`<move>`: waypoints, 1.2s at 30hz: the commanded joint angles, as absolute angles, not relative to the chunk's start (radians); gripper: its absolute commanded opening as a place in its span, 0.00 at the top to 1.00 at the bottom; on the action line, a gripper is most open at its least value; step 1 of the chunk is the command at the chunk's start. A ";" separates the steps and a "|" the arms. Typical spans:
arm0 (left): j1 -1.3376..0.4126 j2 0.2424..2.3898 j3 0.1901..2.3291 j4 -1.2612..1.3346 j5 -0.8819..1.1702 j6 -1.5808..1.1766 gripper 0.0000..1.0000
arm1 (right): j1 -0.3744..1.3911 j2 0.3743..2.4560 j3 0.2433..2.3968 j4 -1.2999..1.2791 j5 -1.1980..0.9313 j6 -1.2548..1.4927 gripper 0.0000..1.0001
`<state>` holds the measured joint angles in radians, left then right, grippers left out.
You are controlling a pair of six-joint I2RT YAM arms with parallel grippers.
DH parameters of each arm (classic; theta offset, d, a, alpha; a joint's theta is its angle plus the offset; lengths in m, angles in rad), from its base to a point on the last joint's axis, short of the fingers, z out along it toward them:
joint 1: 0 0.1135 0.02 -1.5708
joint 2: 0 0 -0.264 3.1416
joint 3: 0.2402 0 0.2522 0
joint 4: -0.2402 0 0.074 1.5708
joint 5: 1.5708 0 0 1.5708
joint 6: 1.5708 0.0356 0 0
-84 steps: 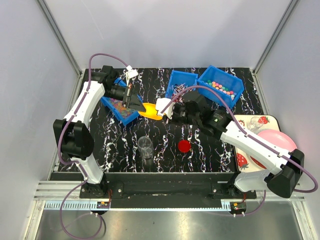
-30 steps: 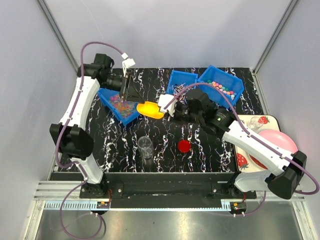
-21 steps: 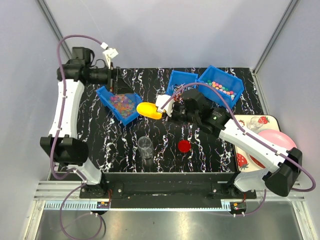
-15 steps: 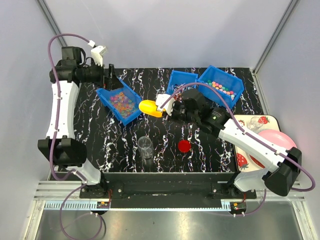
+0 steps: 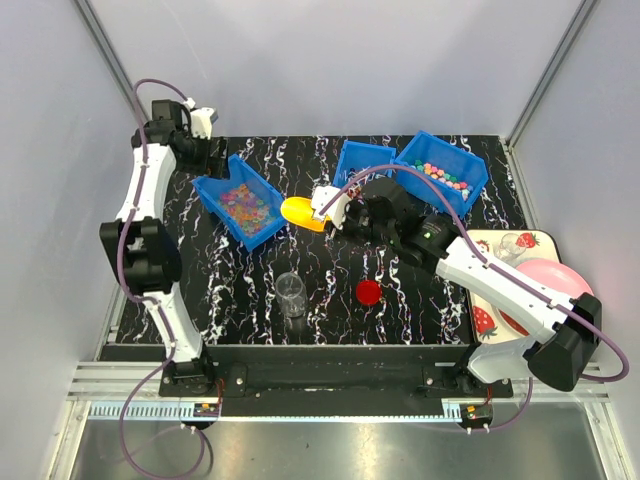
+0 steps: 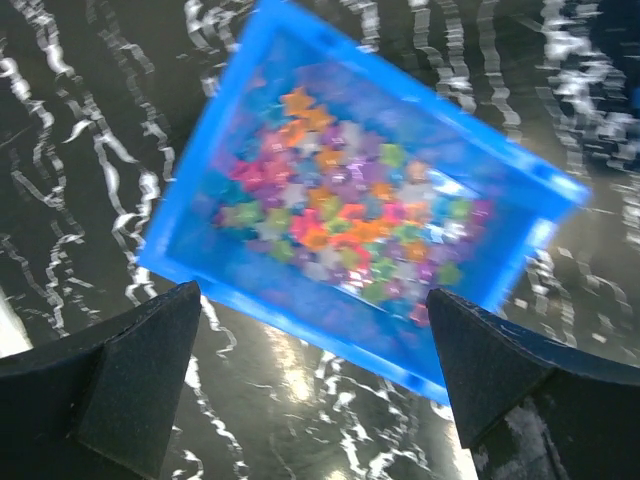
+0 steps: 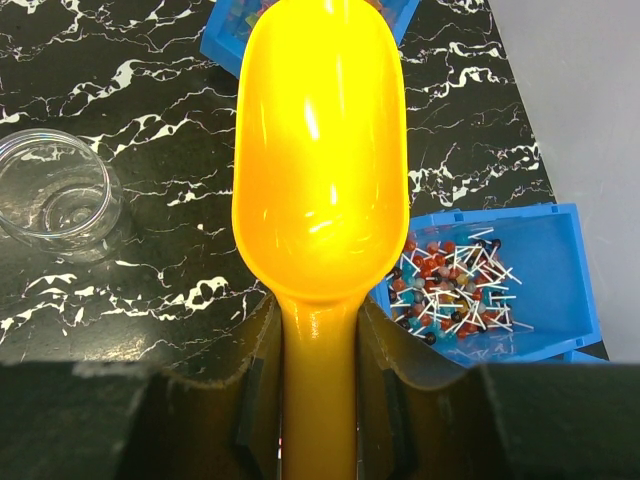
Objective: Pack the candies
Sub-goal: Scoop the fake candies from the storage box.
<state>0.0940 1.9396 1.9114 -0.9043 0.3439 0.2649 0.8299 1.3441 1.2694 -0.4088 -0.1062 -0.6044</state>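
Nearest, at 7 o'clock on the table (image 5: 420,300), a clear jar (image 5: 291,293) stands upright with its mouth open. A red lid (image 5: 368,291) lies flat at 5 o'clock, well apart from the jar. Off the table's edge at 4 o'clock, a pink bowl (image 5: 552,279) sits on a strawberry-print tray (image 5: 515,243).

Just past the centre, the right gripper (image 7: 318,375) is clenched on the handle of a yellow scoop (image 5: 298,213). The scoop's hollow faces up and its tip points to 9 o'clock, close beside the left bin's corner.

At 10 o'clock the left bin (image 5: 224,214) lies askew to the table's edges. It holds the candies (image 5: 243,204), a bright heap of orange, pink, yellow and purple pieces covering its floor. The left gripper (image 6: 312,305) hangs above the bin's far side, toward 11 o'clock. Its jaws are released and spread wide with nothing between them; its wrist view is blurred.

Farthest, at 1 o'clock, the middle bin (image 5: 365,146) holds thin stick-like pieces with small coloured heads. Just beside it at 2 o'clock, the right bin (image 5: 455,150) holds small pastel balls (image 5: 442,174).
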 commanded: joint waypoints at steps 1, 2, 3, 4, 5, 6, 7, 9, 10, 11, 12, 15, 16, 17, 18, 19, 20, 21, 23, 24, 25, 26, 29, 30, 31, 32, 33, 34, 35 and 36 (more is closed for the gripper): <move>0.095 1.980 2.005 -0.825 0.224 0.270 0.01 | 0.821 1.333 1.282 -0.359 -0.110 -0.594 1.00; 0.095 2.003 2.008 -0.816 0.201 0.271 0.01 | 0.821 1.332 1.278 -0.360 -0.113 -0.594 1.00; 0.095 2.011 2.013 -0.810 0.190 0.275 0.01 | 0.821 1.331 1.278 -0.360 -0.114 -0.594 1.00; 0.095 2.022 2.016 -0.807 0.183 0.275 0.01 | 0.821 1.331 1.273 -0.362 -0.115 -0.595 1.00; 0.094 2.031 2.017 -0.801 0.169 0.276 0.01 | 0.821 1.331 1.272 -0.361 -0.115 -0.595 1.00; 0.094 2.046 2.020 -0.798 0.160 0.279 0.01 | 0.821 1.335 1.273 -0.360 -0.117 -0.595 1.00; 0.095 2.052 2.022 -0.793 0.155 0.281 0.01 | 0.821 1.335 1.273 -0.360 -0.118 -0.595 1.00; 0.094 2.074 2.031 -0.781 0.134 0.282 0.01 | 0.821 1.342 1.279 -0.365 -0.120 -0.594 1.00; 0.094 2.082 2.036 -0.778 0.129 0.284 0.01 | 0.822 1.342 1.281 -0.368 -0.121 -0.592 1.00; 0.092 2.092 2.042 -0.779 0.124 0.284 0.01 | 0.822 1.347 1.285 -0.371 -0.124 -0.591 1.00; 0.094 2.098 2.051 -0.779 0.123 0.285 0.01 | 0.821 1.351 1.287 -0.376 -0.126 -0.589 1.00; 0.094 2.123 2.065 -0.779 0.117 0.296 0.04 | 0.822 1.359 1.289 -0.379 -0.129 -0.588 1.00; 0.094 2.137 2.066 -0.779 0.115 0.302 0.05 | 0.822 1.359 1.292 -0.380 -0.129 -0.588 1.00; 0.094 2.140 2.066 -0.778 0.112 0.304 0.05 | 0.822 1.361 1.292 -0.382 -0.130 -0.588 1.00; 0.094 2.147 2.066 -0.779 0.109 0.308 0.07 | 0.822 1.362 1.293 -0.383 -0.129 -0.588 1.00; 0.094 2.152 2.065 -0.782 0.107 0.311 0.08 | 0.821 1.365 1.293 -0.385 -0.129 -0.588 1.00; 0.094 2.160 2.063 -0.784 0.107 0.314 0.08 | 0.822 1.364 1.295 -0.387 -0.132 -0.588 1.00; 0.095 2.164 2.063 -0.788 0.107 0.321 0.08 | 0.822 1.365 1.295 -0.385 -0.132 -0.588 1.00; 0.094 2.174 2.059 -0.795 0.107 0.327 0.11 | 0.821 1.370 1.295 -0.387 -0.136 -0.586 1.00; 0.094 2.175 2.054 -0.796 0.110 0.330 0.12 | 0.822 1.371 1.296 -0.390 -0.137 -0.586 1.00; 0.094 2.177 2.051 -0.799 0.113 0.331 0.15 | 0.822 1.373 1.298 -0.390 -0.137 -0.586 1.00; 0.094 2.177 2.046 -0.802 0.117 0.330 0.17 | 0.822 1.373 1.298 -0.391 -0.137 -0.586 1.00; 0.091 2.174 2.026 -0.816 0.136 0.328 0.27 | 0.822 1.377 1.302 -0.396 -0.137 -0.588 1.00; 0.091 2.168 2.011 -0.815 0.137 0.325 0.30 | 0.824 1.378 1.304 -0.397 -0.138 -0.586 1.00; 0.091 2.163 2.002 -0.816 0.138 0.322 0.32 | 0.822 1.379 1.307 -0.399 -0.138 -0.586 1.00; 0.091 2.157 1.984 -0.818 0.137 0.318 0.34 | 0.824 1.378 1.310 -0.402 -0.137 -0.587 1.00; 0.091 2.143 1.971 -0.816 0.138 0.304 0.34 | 0.824 1.382 1.313 -0.409 -0.137 -0.588 1.00; 0.091 2.132 1.956 -0.816 0.137 0.293 0.35 | 0.822 1.384 1.318 -0.411 -0.132 -0.594 1.00; 0.091 2.123 1.922 -0.816 0.137 0.281 0.39 | 0.824 1.385 1.328 -0.420 -0.127 -0.595 1.00; 0.089 2.100 1.904 -0.816 0.137 0.256 0.41 | 0.824 1.391 1.335 -0.432 -0.123 -0.597 1.00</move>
